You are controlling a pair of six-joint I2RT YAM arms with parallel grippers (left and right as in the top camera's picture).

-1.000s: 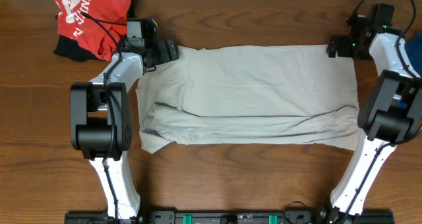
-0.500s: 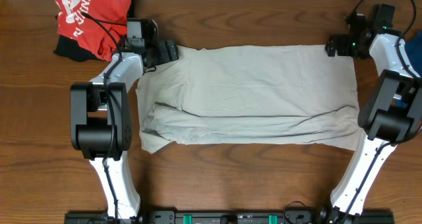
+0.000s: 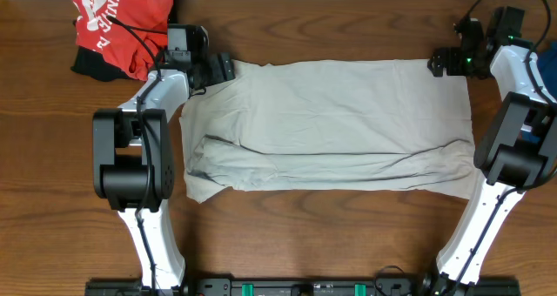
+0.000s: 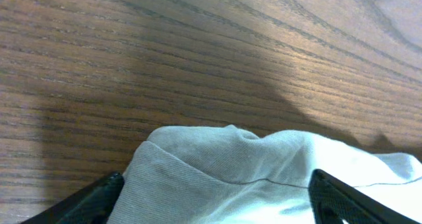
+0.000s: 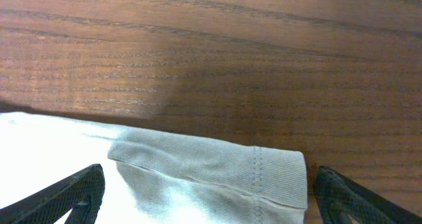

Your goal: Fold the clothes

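The pale shirt is spread flat on the wooden table. Its far corners are seen between the wide-open fingers of the left gripper and right gripper.

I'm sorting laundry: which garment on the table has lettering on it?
The bunched red garment at the far left corner; the big beige shirt spread flat is plain.

White arms, black joints
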